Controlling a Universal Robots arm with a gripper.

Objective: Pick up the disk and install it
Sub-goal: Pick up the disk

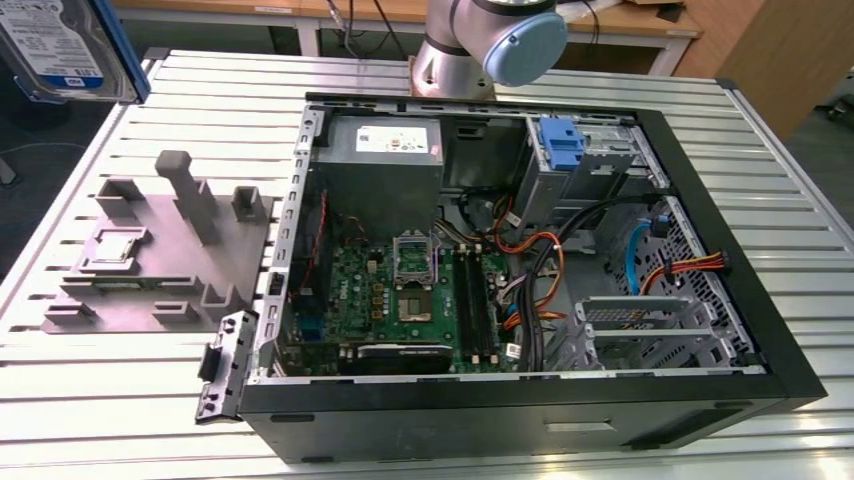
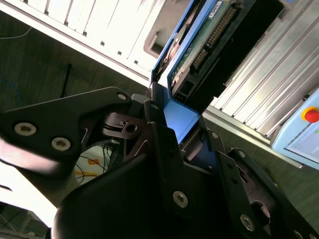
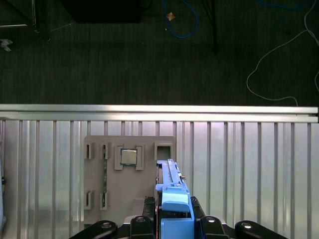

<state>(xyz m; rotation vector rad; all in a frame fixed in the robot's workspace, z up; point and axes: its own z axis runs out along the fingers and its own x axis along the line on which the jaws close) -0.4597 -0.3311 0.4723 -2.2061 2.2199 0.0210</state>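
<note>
The disk, silver-grey with a white-and-blue label and a blue carrier frame, hangs high in the air at the exterior view's far upper left, off the table's corner. In the first wrist view the disk stands edge-on above the grey fixture plate, and my gripper is shut on its blue frame. In the second wrist view the disk shows its circuit-board side, with the black fingers of my gripper clamped on the blue end piece.
An open computer case lies on the slatted metal table, with a blue bracket in its far drive bay. The grey fixture plate sits to the exterior view's left of the case. The arm's base stands behind the case.
</note>
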